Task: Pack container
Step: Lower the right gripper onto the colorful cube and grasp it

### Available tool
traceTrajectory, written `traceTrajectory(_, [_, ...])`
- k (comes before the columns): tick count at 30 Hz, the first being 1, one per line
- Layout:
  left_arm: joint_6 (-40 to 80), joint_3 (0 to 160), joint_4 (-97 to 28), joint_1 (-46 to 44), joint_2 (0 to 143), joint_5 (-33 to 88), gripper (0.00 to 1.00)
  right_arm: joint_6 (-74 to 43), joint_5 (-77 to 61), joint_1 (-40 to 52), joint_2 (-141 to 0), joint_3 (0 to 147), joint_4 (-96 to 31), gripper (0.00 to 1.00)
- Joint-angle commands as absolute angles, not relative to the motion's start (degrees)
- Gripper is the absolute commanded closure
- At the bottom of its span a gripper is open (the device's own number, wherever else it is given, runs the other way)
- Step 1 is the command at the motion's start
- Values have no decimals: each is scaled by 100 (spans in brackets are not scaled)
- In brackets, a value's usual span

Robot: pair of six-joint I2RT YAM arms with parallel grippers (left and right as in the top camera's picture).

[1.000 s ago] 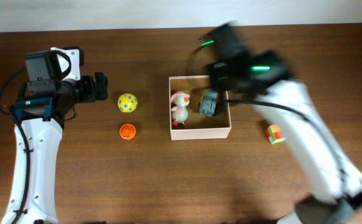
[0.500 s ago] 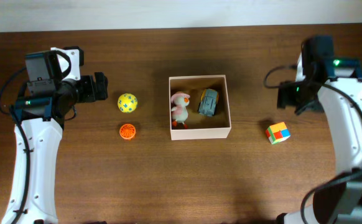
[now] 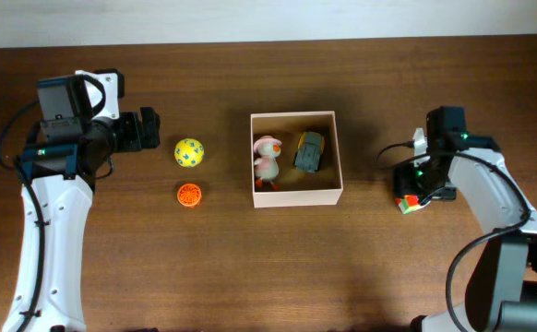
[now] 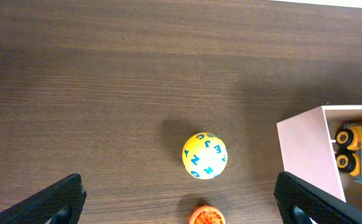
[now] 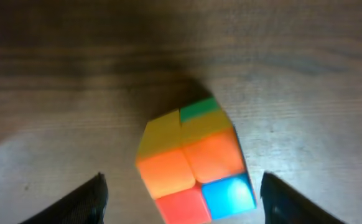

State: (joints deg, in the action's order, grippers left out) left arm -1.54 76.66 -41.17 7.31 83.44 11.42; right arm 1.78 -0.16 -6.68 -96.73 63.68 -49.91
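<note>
The container [image 3: 296, 195] is a square white-walled box with a tan inside at the table's middle. It holds a pink-and-white plush duck [image 3: 268, 160] and a grey-and-yellow toy truck [image 3: 310, 150]. Its wall [image 4: 305, 158] and the truck [image 4: 358, 152] show in the left wrist view. A multicoloured cube [image 3: 408, 202] lies right of the container. My right gripper [image 3: 423, 189] is open and low over the cube [image 5: 193, 158], a finger on each side. My left gripper [image 3: 149, 130] is open and empty, left of a yellow lettered ball [image 3: 189, 152].
An orange ridged ball [image 3: 189, 195] lies in front of the yellow ball. Both show in the left wrist view, the yellow ball [image 4: 204, 155] ahead and the orange one [image 4: 206, 216] at the bottom edge. A white wall borders the table's far edge.
My right arm has swung from over the container out to the right and come down over the multicoloured cube. The left arm has not moved.
</note>
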Motion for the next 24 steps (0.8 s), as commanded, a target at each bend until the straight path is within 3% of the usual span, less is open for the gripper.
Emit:
traceTrajectory(1, [-224, 7784, -4125, 757, 8379, 1225, 1, 301, -113, -679, -9688, 6112, -4746, 28])
traceTrajectory(12, [-224, 7784, -4125, 757, 8379, 1225, 1, 294, -108, -679, -9703, 5675, -4316, 38])
traceTrajectory(16, [-224, 7784, -4125, 757, 8379, 1225, 1, 204, -84, -679, -9703, 5680, -4278, 50])
traceTrajectory(24, [-224, 7784, -4125, 757, 8379, 1225, 1, -373, -196, -646, -9564, 6436, -4941, 62])
